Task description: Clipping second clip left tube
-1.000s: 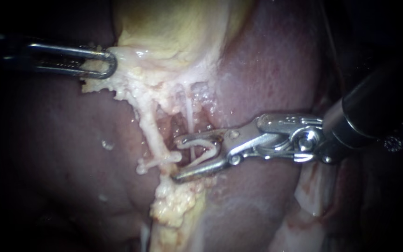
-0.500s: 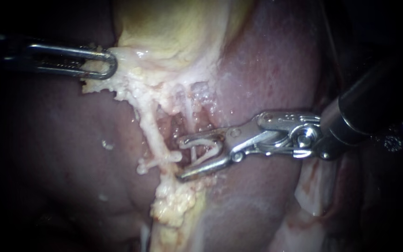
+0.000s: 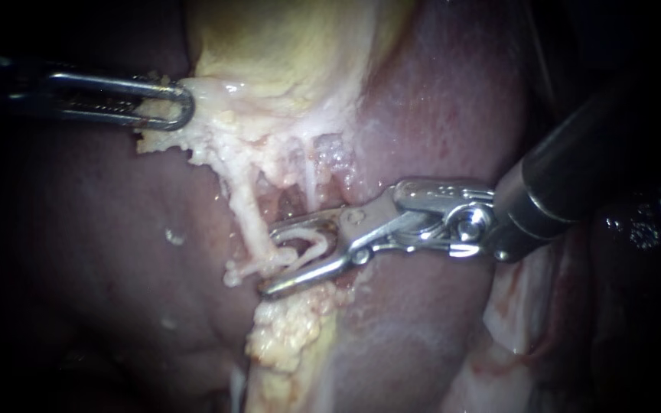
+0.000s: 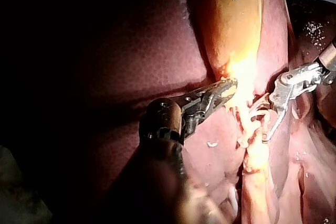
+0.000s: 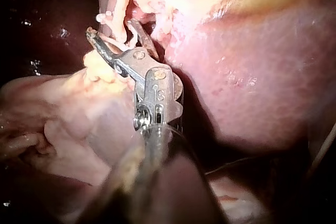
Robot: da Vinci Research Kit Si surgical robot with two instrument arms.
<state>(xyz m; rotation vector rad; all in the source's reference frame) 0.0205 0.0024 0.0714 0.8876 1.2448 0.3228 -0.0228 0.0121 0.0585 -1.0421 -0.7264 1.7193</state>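
- All around is the dark red liver, wet and shiny, with the yellow gallbladder lying on it.
- My left instrument has its jaws closed tight on a flap of pale tissue at the gallbladder's edge.
- My right instrument has its jaws standing wide. They hold an open clip, one leg along each jaw.
- The left tube runs down from the pale tissue. It seems to pass between the tips of those wide jaws, just inside the open clip's mouth.
- A closed clip sits across the tube right by the jaw tips (I cannot tell if it touches them).
- The tube looks thin, soft and slippery, like a wet noodle. I think it can tear if it is pulled hard.
- The best place to take it is a bare bit beside the closed clip, not on top of it, and deep between the jaws so both legs reach past it.
- A thin right tube is near the upper jaw and should stay outside.
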